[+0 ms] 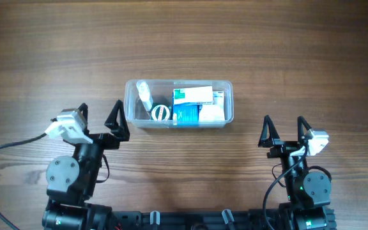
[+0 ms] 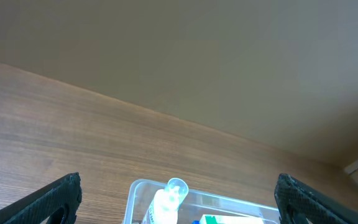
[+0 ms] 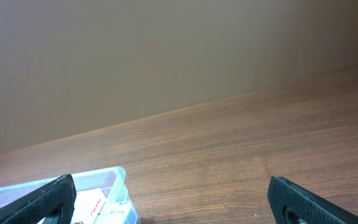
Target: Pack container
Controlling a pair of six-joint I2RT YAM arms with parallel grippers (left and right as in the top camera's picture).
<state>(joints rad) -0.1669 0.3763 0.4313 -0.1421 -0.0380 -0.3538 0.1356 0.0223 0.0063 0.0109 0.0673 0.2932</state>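
Note:
The clear container sits at the table's middle and holds a small clear bottle, a roll of tape, a green-and-white box, a blue box and a white box. My left gripper is open and empty, just left of the container and near its front. My right gripper is open and empty, to the container's right and nearer the front. The left wrist view shows the container's rim and the bottle between its fingers. The right wrist view shows the container's corner between its fingers, nearer the left one.
The wooden table spreads around the container. A black cable runs from the left arm to the left edge. A plain wall stands behind the table in both wrist views.

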